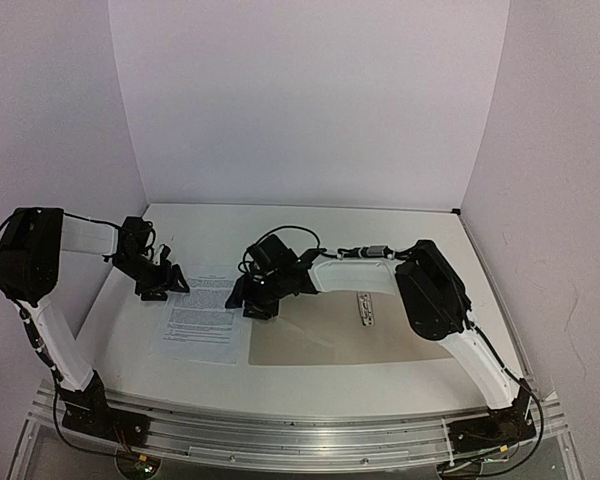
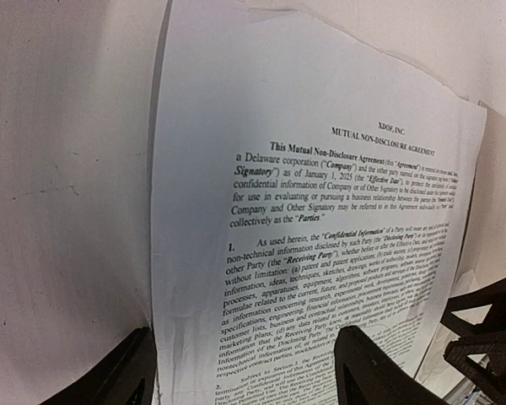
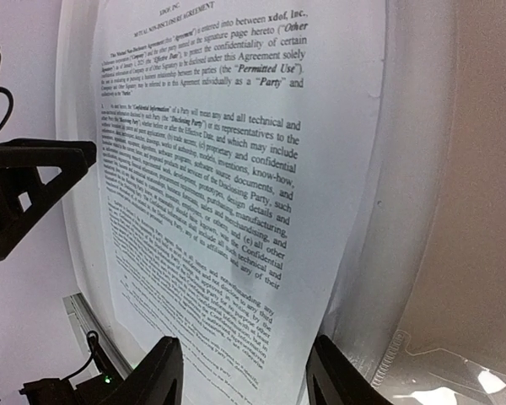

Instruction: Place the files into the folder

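- Two sheets [image 1: 202,320], stacked, the lower one barely peeking out.
- One folder [image 1: 330,345], partly hidden by the right arm [image 1: 435,290].
- Left gripper [image 1: 158,288], right gripper [image 1: 259,305]: both spread wide over the paper.

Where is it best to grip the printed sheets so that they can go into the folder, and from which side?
Probably the files at their right long edge, coming from the folder side. They lie flat and thin on the table, so only an edge offers a hold; that edge seems slightly curled up, and the open right gripper is beside it.
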{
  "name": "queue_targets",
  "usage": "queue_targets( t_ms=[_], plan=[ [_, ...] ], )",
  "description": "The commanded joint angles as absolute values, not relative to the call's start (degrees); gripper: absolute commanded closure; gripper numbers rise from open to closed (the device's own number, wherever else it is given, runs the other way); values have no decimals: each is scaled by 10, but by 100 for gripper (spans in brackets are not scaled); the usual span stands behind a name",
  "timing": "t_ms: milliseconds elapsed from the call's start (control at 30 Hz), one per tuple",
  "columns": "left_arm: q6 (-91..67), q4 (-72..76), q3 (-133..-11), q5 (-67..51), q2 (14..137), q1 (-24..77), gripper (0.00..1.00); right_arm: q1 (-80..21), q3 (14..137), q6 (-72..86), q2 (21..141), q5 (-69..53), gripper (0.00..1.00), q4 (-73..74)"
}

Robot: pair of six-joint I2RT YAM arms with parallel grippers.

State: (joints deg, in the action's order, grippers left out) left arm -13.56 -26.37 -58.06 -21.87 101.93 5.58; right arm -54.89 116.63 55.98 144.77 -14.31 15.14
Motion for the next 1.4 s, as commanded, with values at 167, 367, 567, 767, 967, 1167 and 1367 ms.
queue_targets(
  t_ms=[167, 367, 567, 767, 967, 1167, 1367],
  plan=[
    [-136, -256, -576, -216, 1004, 56, 27, -549, 1155, 550, 1440, -161, 51, 79],
    [-136, -256, -574, -216, 1004, 56, 27, -549, 1150, 568, 1466, -172, 51, 71],
    [-135, -253, -572, -218, 1005, 56, 27, -549, 1191, 577, 1506, -196, 51, 57],
    [-134, -252, -571, -220, 1004, 56, 27, -549, 1188, 602, 1522, -225, 58, 6],
    [-134, -254, -573, -220, 1003, 56, 27, -548, 1171, 603, 1510, -224, 100, -21],
    [-117, -289, -617, -210, 1000, 53, 26, -547, 1182, 595, 1489, -224, 100, -26],
    [-88, -362, -693, -233, 998, 35, 20, -546, 1212, 578, 1445, -217, 100, -26]
  ],
)
